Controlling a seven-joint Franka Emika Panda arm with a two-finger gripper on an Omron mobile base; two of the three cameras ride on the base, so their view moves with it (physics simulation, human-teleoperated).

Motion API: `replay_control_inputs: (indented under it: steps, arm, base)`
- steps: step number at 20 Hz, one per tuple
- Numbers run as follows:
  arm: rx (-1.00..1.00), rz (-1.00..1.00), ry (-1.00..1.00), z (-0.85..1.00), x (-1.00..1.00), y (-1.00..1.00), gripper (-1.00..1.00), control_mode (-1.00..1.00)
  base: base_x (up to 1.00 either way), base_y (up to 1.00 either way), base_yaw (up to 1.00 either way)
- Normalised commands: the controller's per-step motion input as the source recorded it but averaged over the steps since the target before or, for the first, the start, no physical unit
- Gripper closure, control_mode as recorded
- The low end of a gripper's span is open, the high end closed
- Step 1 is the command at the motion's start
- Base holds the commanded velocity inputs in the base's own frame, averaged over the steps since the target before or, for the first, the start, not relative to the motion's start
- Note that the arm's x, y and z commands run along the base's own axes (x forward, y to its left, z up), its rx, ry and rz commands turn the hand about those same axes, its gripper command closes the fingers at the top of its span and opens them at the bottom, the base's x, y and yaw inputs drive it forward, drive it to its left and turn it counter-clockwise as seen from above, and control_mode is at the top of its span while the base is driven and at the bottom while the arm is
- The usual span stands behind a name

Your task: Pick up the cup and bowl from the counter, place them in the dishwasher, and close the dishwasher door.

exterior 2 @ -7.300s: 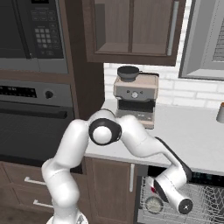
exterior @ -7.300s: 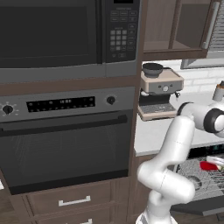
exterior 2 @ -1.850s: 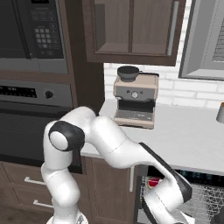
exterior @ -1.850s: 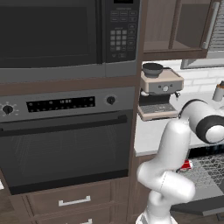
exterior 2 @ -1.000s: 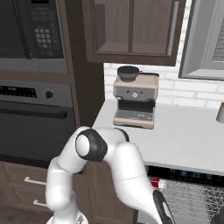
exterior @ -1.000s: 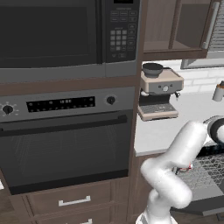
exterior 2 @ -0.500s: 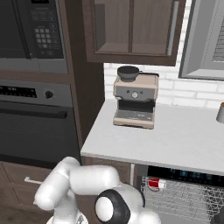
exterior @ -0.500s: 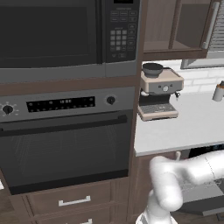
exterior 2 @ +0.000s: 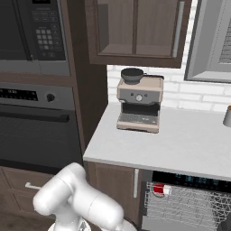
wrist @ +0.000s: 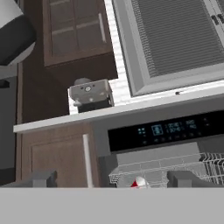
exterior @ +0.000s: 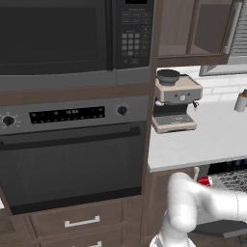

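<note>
- One gripper (wrist: pixel 111 179), seen from the hand view: two dark fingertips (wrist: pixel 41 178) stand wide apart at the bottom edge, released, with nothing between them.
- One dishwasher (wrist: pixel 162 144) directly ahead of the hand, its dark control strip above the fingertips; one wire rack (exterior 2: pixel 189 207) is drawn out beneath it.
- One cup (wrist: pixel 138 183), red and white, lies in the rack between the two fingertips and beyond them; from the right base view it sits at the rack's left back corner (exterior 2: pixel 159 189).
- One dishwasher door (exterior: pixel 226 228): a dark flat panel at the lower right of the left base view, apparently folded down, though the arm covers most of it.
- One counter (exterior 2: pixel 180 144), pale, above the hand; on it one coffee machine (exterior 2: pixel 137 104) and one small container (exterior 2: pixel 227 116) at the far right edge.
- One oven (exterior: pixel 72 159) and one microwave (exterior: pixel 62 38), well to the hand's left.
- Change over the last half second: the arm has folded lower still; its elbow now crosses below the counter edge.
</note>
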Motion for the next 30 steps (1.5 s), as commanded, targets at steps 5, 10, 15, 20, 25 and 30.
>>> replay_control_inputs:
  steps: [5, 10, 15, 20, 25, 30]
  arm:
    - [0.06, 0.0, -0.09, -0.97, 0.63, 0.0, -1.0, -1.0]
    - [0.04, 0.0, 0.0, -0.7, 0.84, -0.1, -1.0, -1.0]
    - [0.06, 0.0, 0.0, -0.82, 0.95, -0.45, -1.0, -1.0]
    - [0.06, 0.0, 0.0, -0.8, 0.91, -0.53, -1.0, -1.0]
    - [0.04, 0.0, -0.09, -0.69, 0.72, -0.43, -1.0, -1.0]
    - [0.02, 0.0, -0.24, -0.21, 0.94, -0.21, -1.0, -1.0]
  base:
    - [0.0, 0.0, 0.0]
    - [0.0, 0.0, 0.0]
    - [0.0, 0.0, 0.0]
    - [0.0, 0.0, 0.0]
    - [0.0, 0.0, 0.0]
    - [0.0, 0.0, 0.0]
